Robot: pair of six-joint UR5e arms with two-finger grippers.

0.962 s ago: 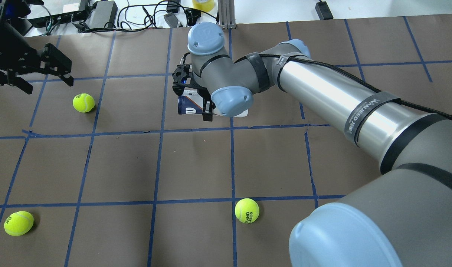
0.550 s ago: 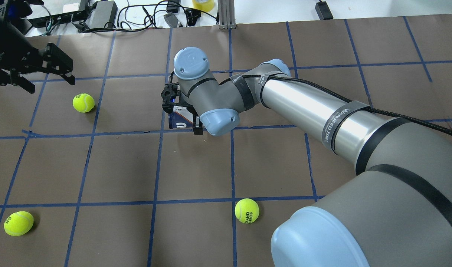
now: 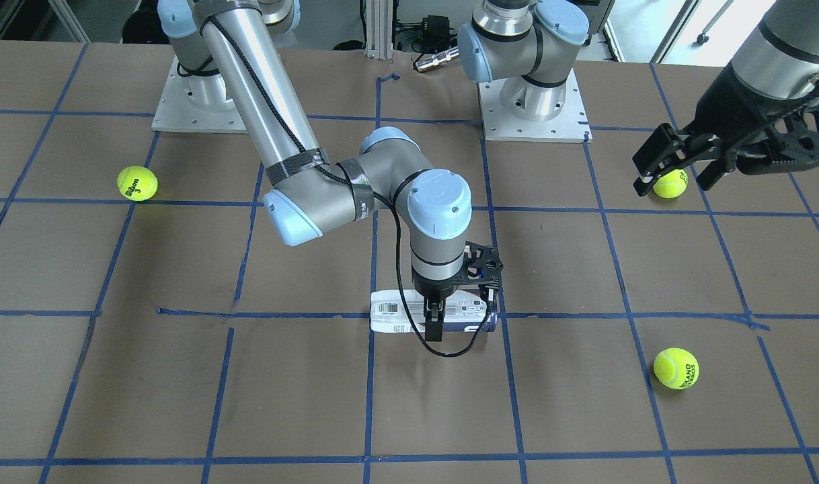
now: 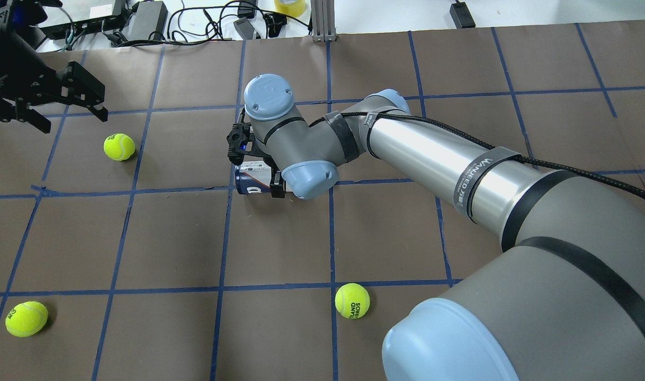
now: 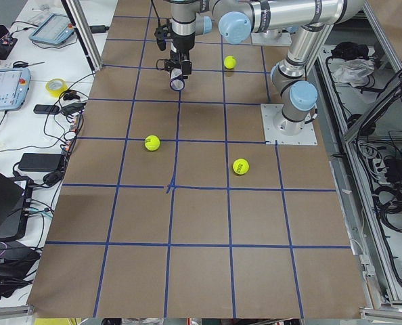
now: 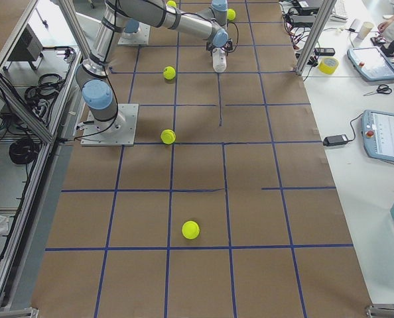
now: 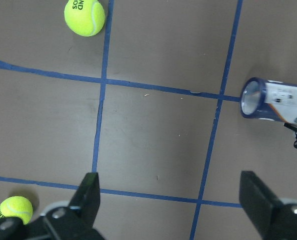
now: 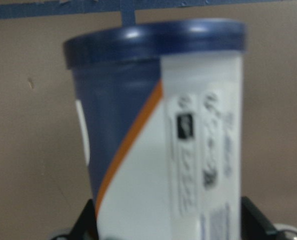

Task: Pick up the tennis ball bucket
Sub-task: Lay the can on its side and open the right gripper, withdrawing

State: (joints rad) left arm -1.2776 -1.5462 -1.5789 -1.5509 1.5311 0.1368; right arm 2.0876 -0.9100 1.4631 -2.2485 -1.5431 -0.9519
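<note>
table: brown cover | right arm: reaches to centre | tennis ball bucket: horizontal at mid-table, along a blue tape line | right gripper: jaws open across bucket's middle | left gripper: jaws wide, empty, near a tennis ball

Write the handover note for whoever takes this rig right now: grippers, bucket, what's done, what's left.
Right gripper: open around the tennis ball bucket, fingers across its middle.
Left gripper: open and empty, hovering over the table, well apart from the bucket.
Bucket: lying on its side near the table's centre, along a blue tape line, navy end toward the left arm's side. I cannot tell whether it is off the surface.
Done: the lift and the release.
Left: draw the right gripper clear of the bucket.
Loose tennis balls lie around; none touches the bucket.
</note>
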